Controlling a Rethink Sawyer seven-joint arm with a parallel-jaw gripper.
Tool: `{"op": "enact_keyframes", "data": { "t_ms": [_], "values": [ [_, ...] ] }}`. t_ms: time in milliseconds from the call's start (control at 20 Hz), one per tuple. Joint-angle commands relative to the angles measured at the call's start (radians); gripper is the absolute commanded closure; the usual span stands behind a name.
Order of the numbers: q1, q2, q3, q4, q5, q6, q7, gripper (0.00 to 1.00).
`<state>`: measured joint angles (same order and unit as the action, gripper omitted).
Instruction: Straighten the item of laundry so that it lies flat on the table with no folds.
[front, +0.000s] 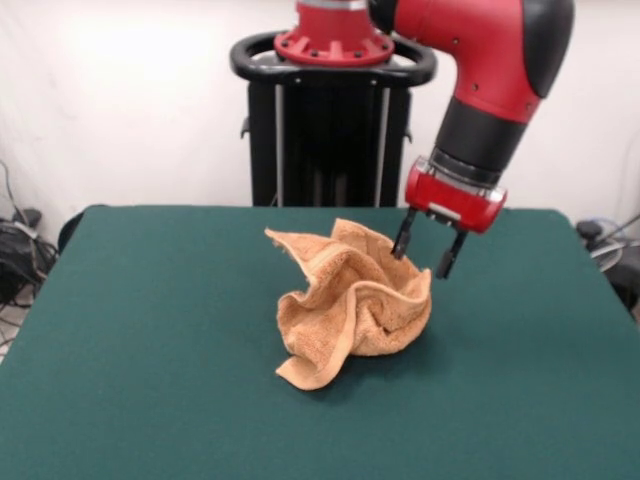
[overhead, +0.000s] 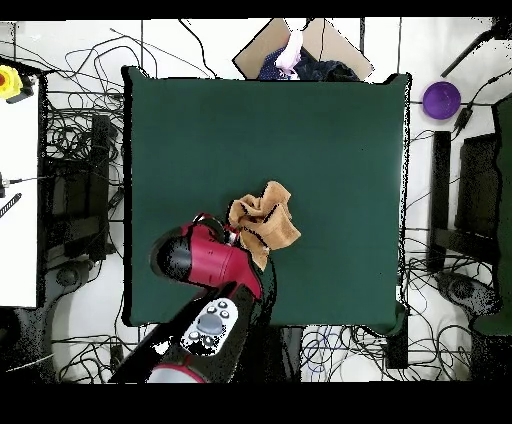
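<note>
Peach terry towel (front: 350, 305) bunched mid-tabletop (front: 150, 330); gripper (front: 427, 255) at its rear peak, jaws apart, one tip touching cloth; risk: pinching several layers, dragging whole heap, folds remaining.

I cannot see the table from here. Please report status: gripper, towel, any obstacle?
Gripper open, at the far edge of the towel, holding nothing. Towel crumpled in a heap, many folds. Table shows no obstacle near it.
</note>
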<state>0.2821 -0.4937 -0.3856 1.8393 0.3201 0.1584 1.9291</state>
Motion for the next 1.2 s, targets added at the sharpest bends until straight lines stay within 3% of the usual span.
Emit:
{"op": "enact_keyframes", "data": {
  "t_ms": [50,500,1200],
  "values": [
    [-0.05,0.082,0.024,-0.218,0.028,0.164,0.13,0.0],
    [-0.032,0.096,-0.01,-0.255,0.021,0.202,0.179,0.0],
    [-0.046,0.041,0.019,-0.132,-0.007,0.104,0.172,0.0]
  ]
}}
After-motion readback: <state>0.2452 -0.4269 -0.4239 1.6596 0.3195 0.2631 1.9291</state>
